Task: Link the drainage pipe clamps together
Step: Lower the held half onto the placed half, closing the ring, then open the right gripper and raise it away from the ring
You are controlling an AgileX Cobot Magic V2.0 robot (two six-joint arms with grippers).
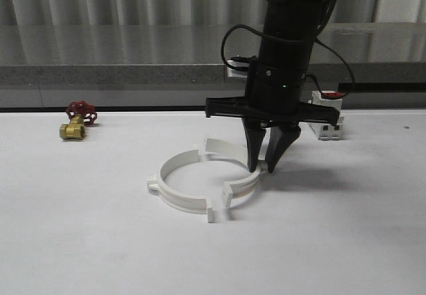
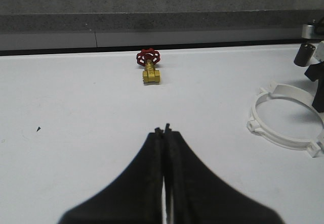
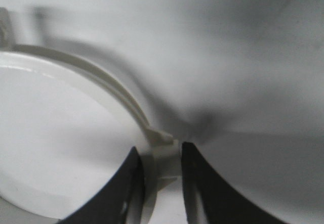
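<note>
Two white clamp halves lie on the table (image 1: 80,242) in my front view: the left clamp half (image 1: 174,190) and the right clamp half (image 1: 234,158), set facing each other as a rough ring with their ends not closed up, a gap showing at the near joint and another at the far one. I can read no writing on either. My right gripper (image 1: 269,165) stands tip-down at the right clamp half's mid-arc, fingers a little apart, one inside the band and one outside. A brass valve (image 1: 74,123) with a red handwheel sits well apart to the left; a white breaker (image 1: 326,116) with a red switch sits behind the arm, its markings too small to read.

Left wrist view: my left gripper (image 2: 165,131) has its fingers pressed together on nothing, over bare table. The valve lies ahead of the tips; the ring lies well off to one side.

Right wrist view: the right gripper's fingers (image 3: 132,183) straddle the right clamp half just beside its flat tab (image 3: 161,135). The band fills the gap; I cannot tell whether the pads press it.
</note>
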